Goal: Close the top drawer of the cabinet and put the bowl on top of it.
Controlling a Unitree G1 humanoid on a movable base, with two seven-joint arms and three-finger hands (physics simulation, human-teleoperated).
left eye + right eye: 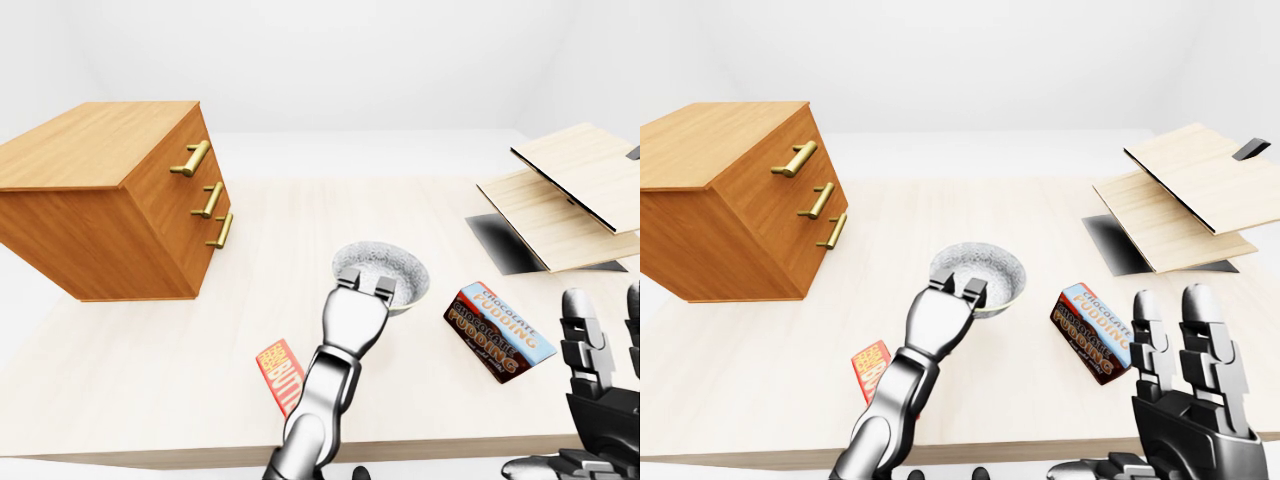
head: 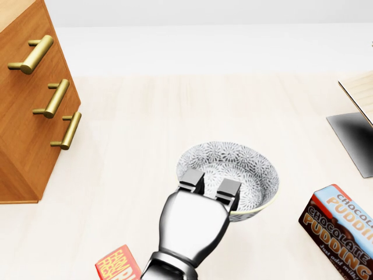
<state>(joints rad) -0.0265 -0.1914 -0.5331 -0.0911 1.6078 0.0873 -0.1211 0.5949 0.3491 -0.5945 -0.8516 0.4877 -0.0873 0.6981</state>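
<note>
At the bowl (image 2: pixel 253 169) rim, the left hand (image 2: pixel 195 224) clamps, fingers inside.

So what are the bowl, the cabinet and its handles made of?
The bowl looks like glazed ceramic: glossy, with grey floral print. The cabinet looks like varnished wood, grain showing. Its handles look like brushed brass: golden, softly shiny.

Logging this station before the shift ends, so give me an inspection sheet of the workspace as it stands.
Surface: light wooden table, unmarked.
Job's things: brown wooden cabinet, three drawers look shut; grey-patterned ceramic bowl right of it in the left-eye view, not yet on top.
Clutter: brown chocolate pudding box, red packet, pale wooden boards with a dark patch beneath.
Grippers: left robot hand hooked over the bowl's near rim; right robot hand open, empty.
Cables: nothing seen.
Surroundings: plain white walls.
</note>
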